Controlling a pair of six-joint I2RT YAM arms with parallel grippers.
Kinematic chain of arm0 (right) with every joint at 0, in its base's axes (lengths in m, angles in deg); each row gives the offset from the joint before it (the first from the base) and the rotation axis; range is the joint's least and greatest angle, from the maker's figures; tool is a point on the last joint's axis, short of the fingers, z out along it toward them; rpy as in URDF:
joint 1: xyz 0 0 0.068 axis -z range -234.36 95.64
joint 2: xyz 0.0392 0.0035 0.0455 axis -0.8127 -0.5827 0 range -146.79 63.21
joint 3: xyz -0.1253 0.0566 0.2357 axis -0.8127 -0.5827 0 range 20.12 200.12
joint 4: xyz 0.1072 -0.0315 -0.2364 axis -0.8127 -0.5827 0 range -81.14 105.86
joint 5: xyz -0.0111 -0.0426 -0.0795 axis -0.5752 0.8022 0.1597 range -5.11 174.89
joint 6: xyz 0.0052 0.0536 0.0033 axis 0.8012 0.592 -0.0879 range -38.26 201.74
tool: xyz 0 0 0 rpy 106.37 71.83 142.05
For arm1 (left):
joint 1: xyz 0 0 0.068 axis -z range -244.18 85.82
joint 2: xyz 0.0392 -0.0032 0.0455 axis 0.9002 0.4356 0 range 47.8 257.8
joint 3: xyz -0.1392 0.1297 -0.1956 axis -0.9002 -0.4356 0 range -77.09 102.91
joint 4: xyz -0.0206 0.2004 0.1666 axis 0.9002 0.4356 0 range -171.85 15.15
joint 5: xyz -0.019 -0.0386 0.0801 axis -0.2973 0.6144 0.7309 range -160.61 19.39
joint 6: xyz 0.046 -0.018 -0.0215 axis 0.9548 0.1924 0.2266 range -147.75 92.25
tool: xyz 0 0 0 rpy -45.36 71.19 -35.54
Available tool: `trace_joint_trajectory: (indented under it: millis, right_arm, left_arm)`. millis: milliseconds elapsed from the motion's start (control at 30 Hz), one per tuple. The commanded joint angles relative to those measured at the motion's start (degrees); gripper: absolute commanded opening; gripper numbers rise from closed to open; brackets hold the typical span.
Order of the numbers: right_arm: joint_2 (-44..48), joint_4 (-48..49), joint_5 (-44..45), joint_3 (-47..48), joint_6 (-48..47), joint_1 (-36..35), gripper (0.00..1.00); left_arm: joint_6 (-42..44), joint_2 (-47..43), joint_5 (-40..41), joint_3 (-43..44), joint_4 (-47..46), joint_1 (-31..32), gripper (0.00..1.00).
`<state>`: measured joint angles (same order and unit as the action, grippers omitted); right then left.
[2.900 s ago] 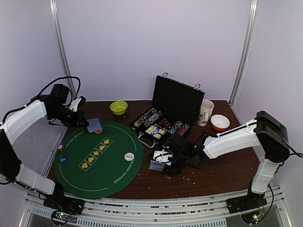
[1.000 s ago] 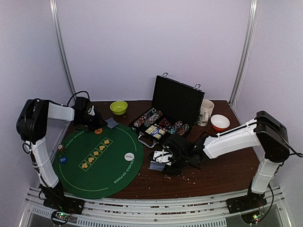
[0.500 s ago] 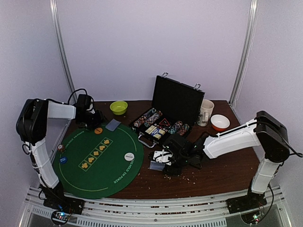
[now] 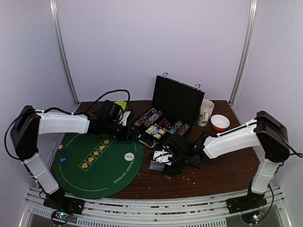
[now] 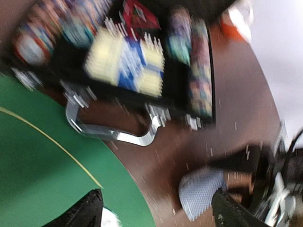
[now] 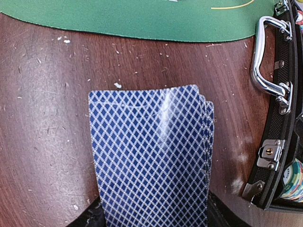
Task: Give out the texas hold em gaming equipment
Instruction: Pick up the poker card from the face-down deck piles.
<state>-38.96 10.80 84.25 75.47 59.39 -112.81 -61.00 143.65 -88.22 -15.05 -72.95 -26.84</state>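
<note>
Reaching across from the left here. At the left rim of the round green felt mat (image 4: 80, 182) sit two loose chips (image 4: 60, 148), small flat rounds, one reddish, one blue. The mat has a thin yellow ring line and a row of yellow suit symbols (image 4: 95, 153). The white lettering curved along its near edge is too small for me to read.

My left arm (image 4: 61, 123) stretches low over the mat's far side, white forearm and black wrist. My left pincer (image 5: 156, 205) hangs with its fingers wide apart and nothing between them, near the case's chrome handle (image 5: 113, 135). That wrist view is pretty blurry.

The white dealer disc (image 4: 129, 156) lies flat on the mat's right side. I can't read its dark print.

Next comes the black hard case (image 4: 177, 99), lid upright, with striped chip rows (image 4: 147, 117) either side of boxed decks.

In front of it, my right arm bends in from the right over the scratched, crumb-specked dark wood table (image 6: 42, 94). My right pincer (image 6: 151, 215) is clamped on a fanned stack of cards (image 6: 149, 161), with glossy blue-and-white diamond-lattice backs and rounded corners.

Far right are a white mug (image 4: 206, 112) and an orange bowl (image 4: 219, 122).
</note>
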Motion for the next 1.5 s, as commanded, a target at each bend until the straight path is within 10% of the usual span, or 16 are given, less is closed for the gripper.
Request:
trace_joint_trajectory:
  millis: [0, 667, 967, 1467]
  right_arm:
    - [-0.28, -4.02, 2.13, -1.65, -0.68, 0.65, 0.6]
    - [0.44, -2.02, 1.35, -2.79, -0.26, 0.88, 0.6]
    - [0.52, -1.96, 1.13, -2.93, 0.36, 1.43, 0.6]
    - [1.1, -2.63, 1.44, -3.58, 0.9, 2.07, 0.6]
  left_arm:
    - [0.98, 3.35, -12.53, -6.06, -5.42, 2.53, 0.83]
    - [4.42, 18.02, -17.55, -0.33, -8.06, 9.3, 0.5]
    - [5.54, 18.8, -18.06, 1.67, -6.68, 9.43, 0.04]
    - [8.58, 16.08, -13.5, -0.34, -2.21, 9.33, 0.06]
